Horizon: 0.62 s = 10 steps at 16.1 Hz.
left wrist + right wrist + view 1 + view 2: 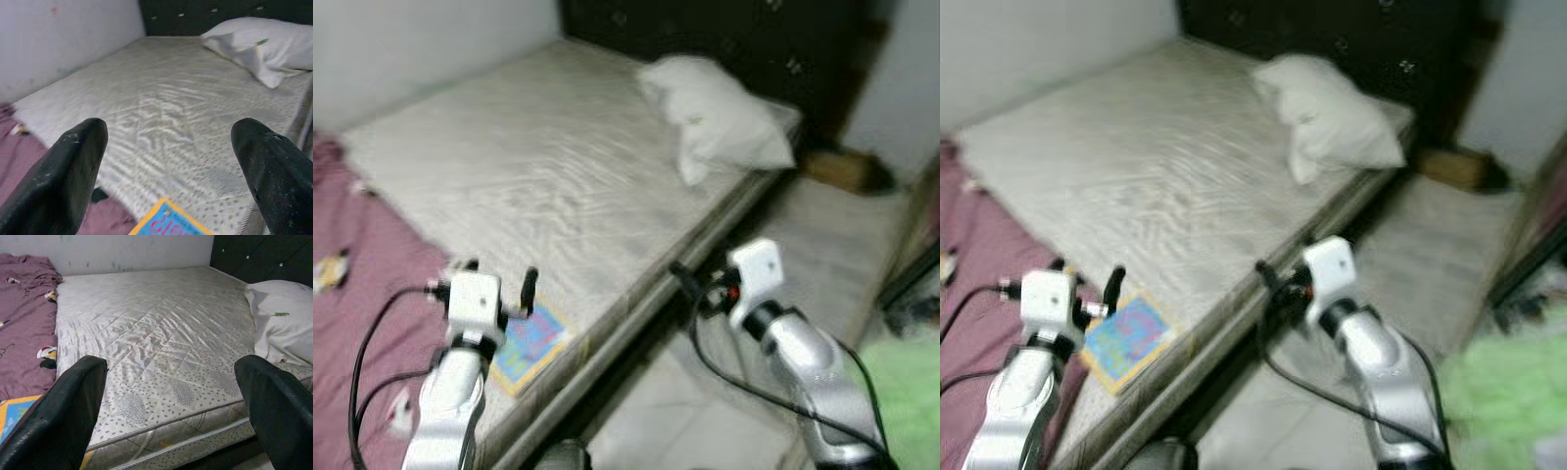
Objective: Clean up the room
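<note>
Left gripper (499, 286): fingers spread wide, holding nothing, raised above the near corner of the mattress (538, 176). Right gripper (1273, 284): fingers likewise spread and empty, held off the mattress's side edge, over the floor.

Risks, as judged from this position:
- The colourful book (530, 345) lies flat on the mattress; a steep approach would likely press the fingertips into the soft surface or skid the book off the near edge.
- The head views are blurred, suggesting camera motion; reaching before settling may misplace the grasp.
- Trailing wrist cables could snag the mattress edge.

The book lies at the mattress's near corner, just beyond and below the left gripper. The purple blanket (372, 284) adjoins it; the white pillow (715, 122) rests at the far end
</note>
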Available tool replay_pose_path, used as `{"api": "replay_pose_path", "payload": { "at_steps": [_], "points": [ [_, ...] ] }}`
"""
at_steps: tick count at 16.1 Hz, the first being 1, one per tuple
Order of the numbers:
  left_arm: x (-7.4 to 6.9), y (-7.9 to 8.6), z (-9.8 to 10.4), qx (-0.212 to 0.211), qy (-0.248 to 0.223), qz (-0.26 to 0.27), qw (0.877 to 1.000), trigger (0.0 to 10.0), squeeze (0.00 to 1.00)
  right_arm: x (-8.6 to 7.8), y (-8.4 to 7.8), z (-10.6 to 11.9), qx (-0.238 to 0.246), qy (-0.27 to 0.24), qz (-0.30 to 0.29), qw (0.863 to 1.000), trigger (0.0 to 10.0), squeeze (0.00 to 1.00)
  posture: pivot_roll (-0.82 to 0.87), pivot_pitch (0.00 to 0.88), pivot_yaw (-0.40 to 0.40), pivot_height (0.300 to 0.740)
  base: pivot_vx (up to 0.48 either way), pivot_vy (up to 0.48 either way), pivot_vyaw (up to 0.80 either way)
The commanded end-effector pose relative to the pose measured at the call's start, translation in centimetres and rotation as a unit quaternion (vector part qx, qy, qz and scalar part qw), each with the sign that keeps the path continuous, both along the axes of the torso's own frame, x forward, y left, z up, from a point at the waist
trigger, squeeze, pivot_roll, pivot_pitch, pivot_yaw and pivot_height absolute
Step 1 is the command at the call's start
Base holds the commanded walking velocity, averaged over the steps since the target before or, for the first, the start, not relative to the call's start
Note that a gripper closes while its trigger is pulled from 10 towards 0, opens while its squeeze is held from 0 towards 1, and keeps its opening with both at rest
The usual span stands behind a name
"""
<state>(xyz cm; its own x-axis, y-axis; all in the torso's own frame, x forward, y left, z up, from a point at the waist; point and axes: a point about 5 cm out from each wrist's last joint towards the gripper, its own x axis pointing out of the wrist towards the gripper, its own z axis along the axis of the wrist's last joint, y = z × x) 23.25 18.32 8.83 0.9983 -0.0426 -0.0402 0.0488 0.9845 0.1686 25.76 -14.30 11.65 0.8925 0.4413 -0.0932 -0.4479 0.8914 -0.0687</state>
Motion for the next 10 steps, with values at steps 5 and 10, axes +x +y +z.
{"api": "replay_pose_path", "payload": {
  "at_steps": [5,10],
  "points": [
    [-0.07,0.5,-0.1,0.007,0.007,0.011,1.0,10.0,0.0,0.16,1.01,0.01,0.002,-0.006,0.014,1.0,10.0,0.0,0.0,0.063,-0.013,0.74,0.0,0.0,0.73],
    [0.04,0.25,-0.08,0.011,0.002,0.006,1.0,10.0,0.0,0.65,0.59,0.18,0.0,-0.015,0.001,1.0,10.0,0.0,0.0,0.057,-0.015,0.74,0.0,0.0,0.73]
  ]
}}
